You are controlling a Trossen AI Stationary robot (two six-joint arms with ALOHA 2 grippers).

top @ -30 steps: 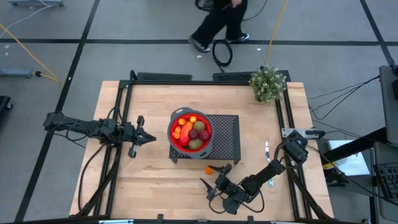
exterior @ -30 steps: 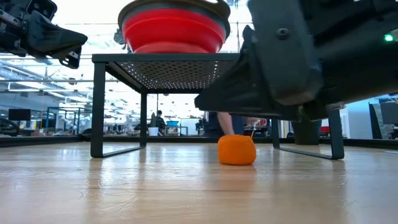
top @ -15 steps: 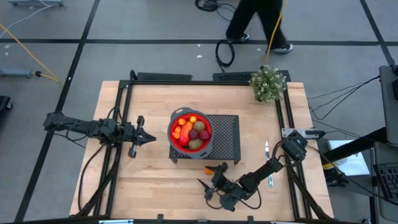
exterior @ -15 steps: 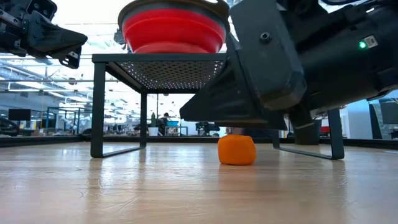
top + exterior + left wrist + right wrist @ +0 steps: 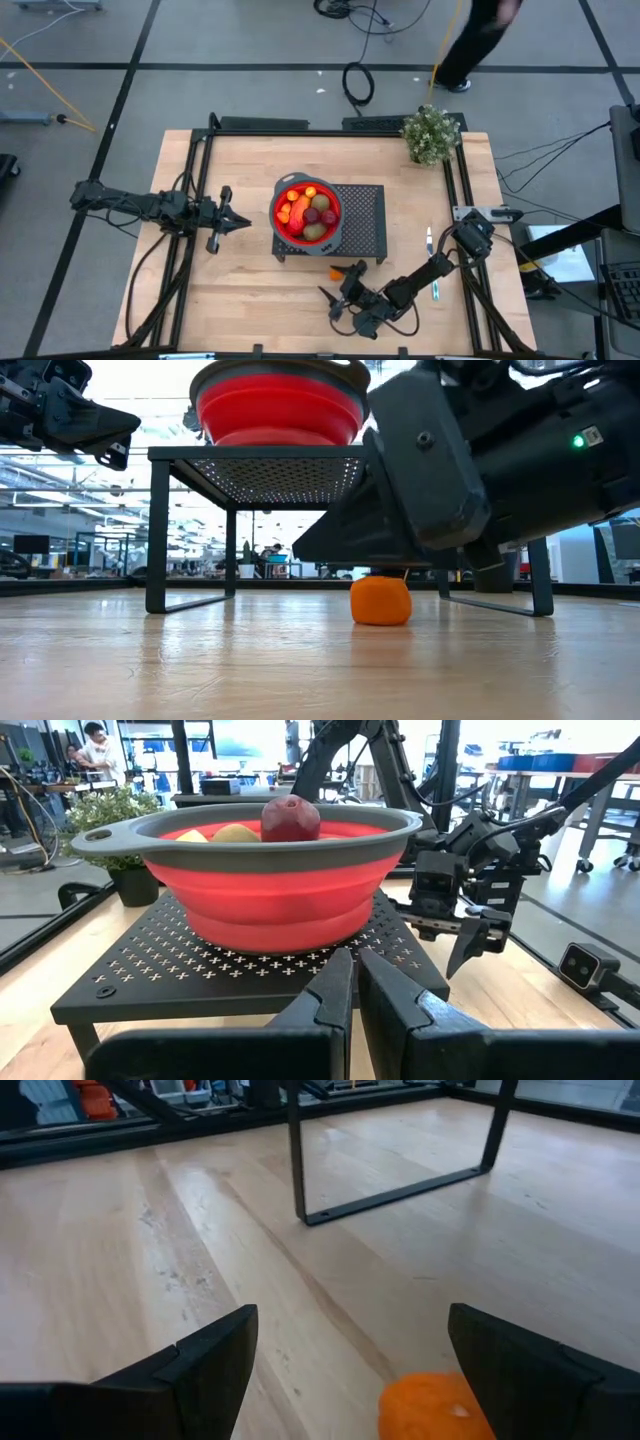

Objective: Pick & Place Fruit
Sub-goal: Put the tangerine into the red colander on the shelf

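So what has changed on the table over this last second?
The right gripper, jaws open wide, slid along the wooden table toward the small orange ball lying by the black perforated metal stand; nothing is gripped yet. The left gripper, jaws shut, stayed beside the stand, and the red bowl of fruit did not move.

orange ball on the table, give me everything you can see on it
The orange ball is small, round and slightly squat, with a matte, faintly dimpled skin like a toy citrus. It sits alone on the bare wooden table, just in front of the black perforated stand that carries the red bowl, not in the bowl. The right claw is open and low above it, its fingers not yet on either side, neither visibly touching it. Nothing else touches it.
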